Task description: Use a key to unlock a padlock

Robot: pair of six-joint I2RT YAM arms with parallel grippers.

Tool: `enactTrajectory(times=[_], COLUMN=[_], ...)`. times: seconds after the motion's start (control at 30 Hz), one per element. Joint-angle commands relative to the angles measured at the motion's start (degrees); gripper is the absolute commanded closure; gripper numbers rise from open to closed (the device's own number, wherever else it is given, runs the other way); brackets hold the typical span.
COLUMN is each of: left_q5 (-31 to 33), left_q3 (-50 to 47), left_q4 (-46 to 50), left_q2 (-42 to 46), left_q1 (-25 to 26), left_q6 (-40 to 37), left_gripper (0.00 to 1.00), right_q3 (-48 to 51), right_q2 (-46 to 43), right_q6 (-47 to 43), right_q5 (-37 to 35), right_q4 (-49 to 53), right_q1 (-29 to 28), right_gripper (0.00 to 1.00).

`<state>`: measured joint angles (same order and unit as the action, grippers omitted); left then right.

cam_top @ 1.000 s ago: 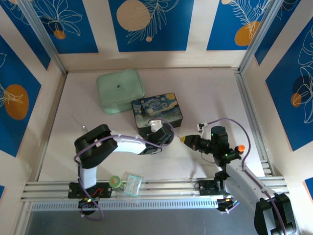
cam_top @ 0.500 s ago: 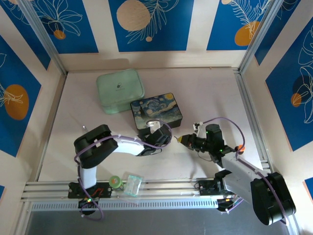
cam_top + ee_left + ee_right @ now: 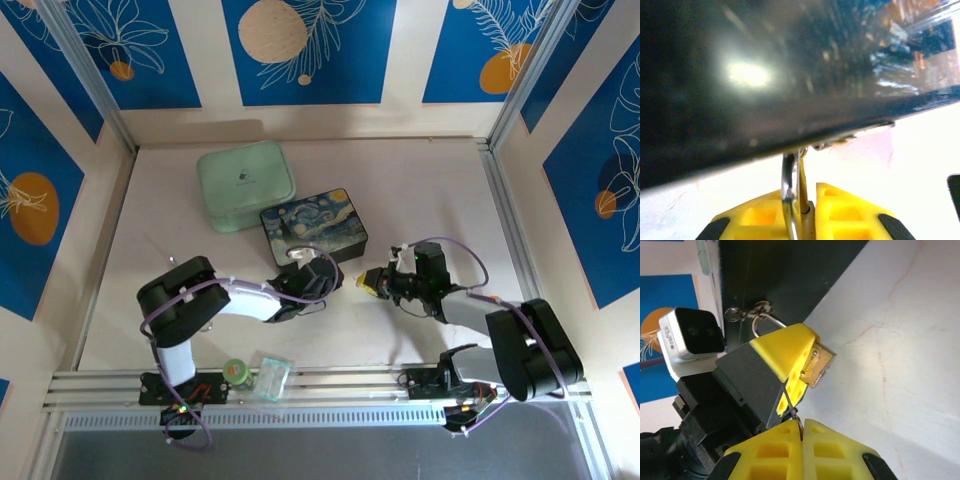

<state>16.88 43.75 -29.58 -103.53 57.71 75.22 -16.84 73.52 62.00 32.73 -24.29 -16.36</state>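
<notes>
while left gripper (image 3: 802,212) clamps the padlock (image 3: 821,365) at frame centre, shackle (image 3: 760,324) hooked in the box (image 3: 790,270) latch (image 3: 742,314), right gripper (image 3: 801,432) pinches the key (image 3: 789,402) at lower centre. key: thin, light, slippery, likely twists; grip its head.

the left arm (image 3: 175,300) and the right arm (image 3: 530,355) share one build: chunky black joint housings joined by smooth white links, each with a thin purple cable (image 3: 452,243) looping loosely outside it. small red lights (image 3: 182,410) glow at the bases. the left gripper (image 3: 809,220) and the right gripper (image 3: 801,432) have bright yellow fingertips (image 3: 832,452) moulded with square pockets, on black finger blocks (image 3: 747,380). a white box camera (image 3: 690,335) with a dark face sits on the left wrist.
</notes>
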Motion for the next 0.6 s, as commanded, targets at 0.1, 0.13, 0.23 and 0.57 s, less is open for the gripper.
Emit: enactTrajectory(times=[0.1, 0.13, 0.23, 0.57], left_q5=[-1.95, -1.94, -1.57, -2.02], left_q3=[-2.44, -2.67, -2.81, -2.89], left_q4=[-3.29, -4.02, -4.25, -2.8], left_q2=[0.96, 0.95, 1.26, 2.34], left_q1=[-0.8, -0.83, -0.85, -1.81], left_q6=[10.51, 11.07, 11.86, 11.22], left_gripper=[1.0, 1.0, 1.0, 1.0], right_q3=[-3.07, -2.99, -3.1, -4.38], right_q2=[2.82, 3.19, 4.72, 4.4], right_q6=[2.18, 2.42, 2.0, -3.66], right_q5=[7.55, 7.9, 8.9, 11.47], right_q4=[-1.4, -1.54, -1.16, 7.74], right_q1=[1.01, 1.25, 1.9, 3.46], right_gripper=[1.0, 1.0, 1.0, 1.0])
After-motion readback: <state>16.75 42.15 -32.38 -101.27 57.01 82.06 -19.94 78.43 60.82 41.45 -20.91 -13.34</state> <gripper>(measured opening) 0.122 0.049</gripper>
